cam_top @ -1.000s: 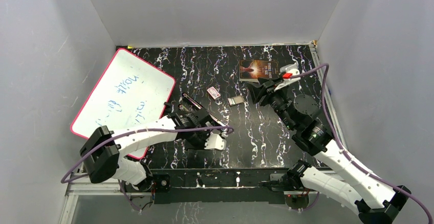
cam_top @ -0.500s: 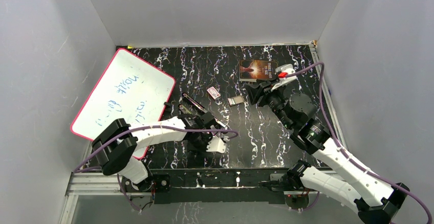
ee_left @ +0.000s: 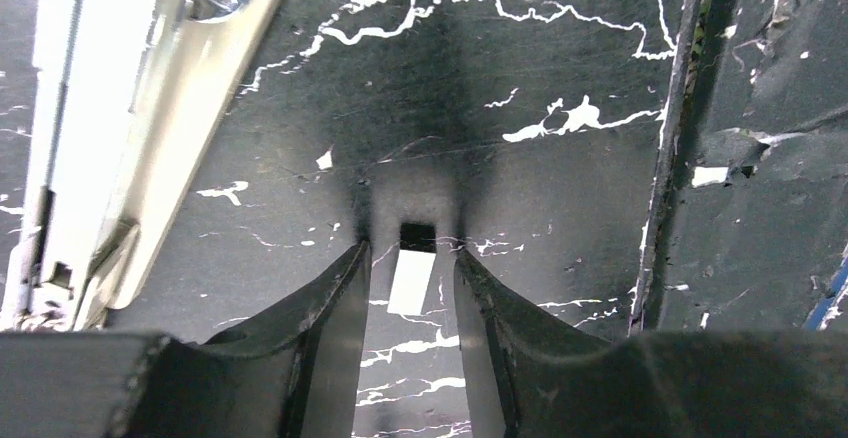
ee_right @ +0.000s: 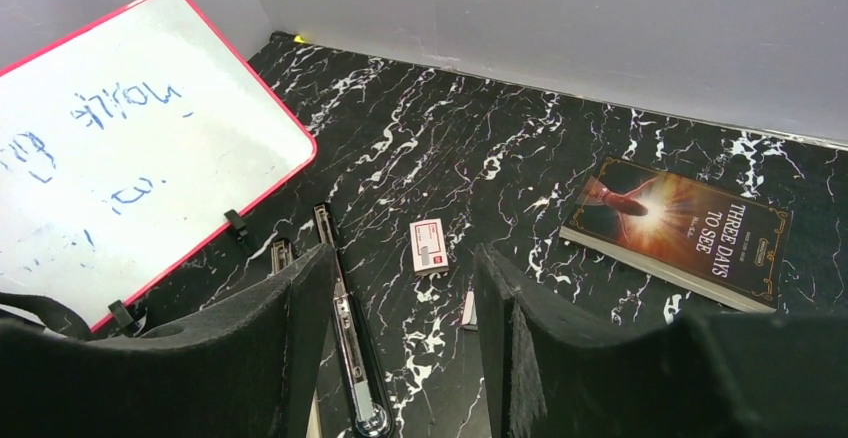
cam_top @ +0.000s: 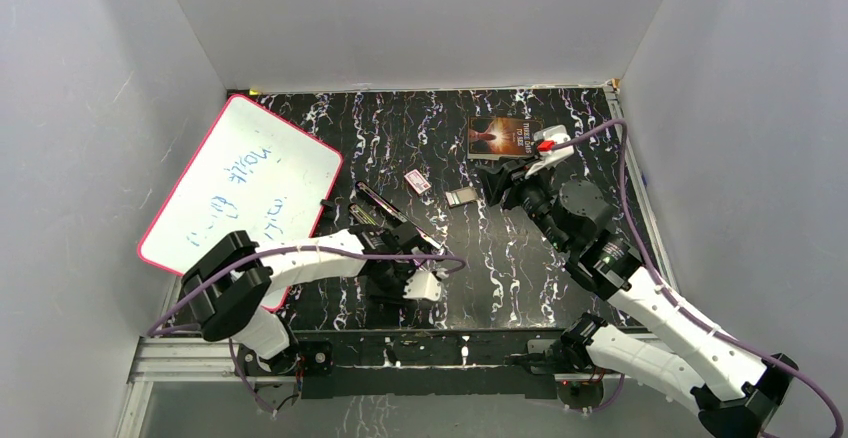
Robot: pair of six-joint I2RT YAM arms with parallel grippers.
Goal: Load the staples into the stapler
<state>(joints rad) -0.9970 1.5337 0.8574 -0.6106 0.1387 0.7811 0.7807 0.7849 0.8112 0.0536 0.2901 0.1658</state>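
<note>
Staples [ee_left: 410, 283] lie just beside the open stapler [ee_left: 150, 108], loose between the parted jaws of your left gripper [ee_left: 411, 250]. Right gripper [ee_right: 402, 254] hangs unclenched and empty, apart from the stapler. Pick-up appears in hand. Next, close squarely on the strip, then carry it to the stapler's channel.

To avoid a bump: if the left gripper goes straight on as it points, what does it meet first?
The left gripper points down at the table; first it would likely meet the staples lying between its open jaws.
</note>
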